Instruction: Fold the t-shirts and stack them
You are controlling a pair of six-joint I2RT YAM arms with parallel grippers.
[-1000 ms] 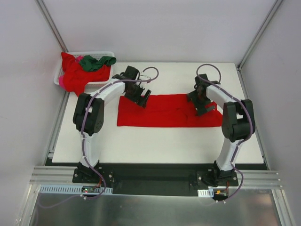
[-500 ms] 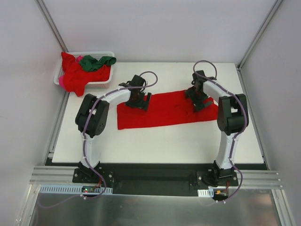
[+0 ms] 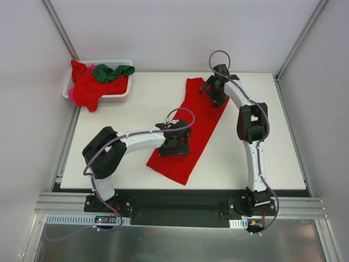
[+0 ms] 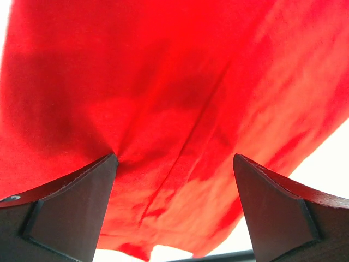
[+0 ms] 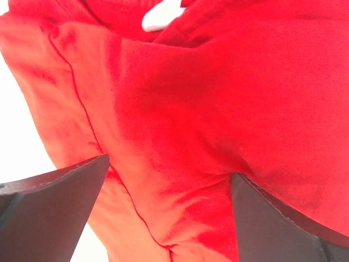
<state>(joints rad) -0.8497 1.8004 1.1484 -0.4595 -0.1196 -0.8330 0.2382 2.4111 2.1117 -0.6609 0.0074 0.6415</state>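
The top view alone gives the whole layout: one white table [image 3: 262,153], two arms, and one red t-shirt [image 3: 200,121] lying flat on it as a long narrow strip. The strip runs on a diagonal from near the middle of the far edge toward the middle of the near edge. The left gripper [image 3: 175,147] sits on the near part of the strip and the right gripper [image 3: 215,95] on its far end. Only this view shows the one white basket [image 3: 124,63] at the far left corner. It holds one dark green t-shirt [image 3: 112,72] on top and a heap of red cloth [image 3: 86,90] that hangs over the near rim; how many shirts are in this heap cannot be counted. The wrist views show what the top view hides. On the left wrist, two dark fingers [image 4: 71,207] stand wide apart, and one tip touches the red cloth where it puckers. On the right wrist, the two fingers [image 5: 54,210] are also spread wide over red cloth with a stitched seam. Neither pair is closed on the cloth.
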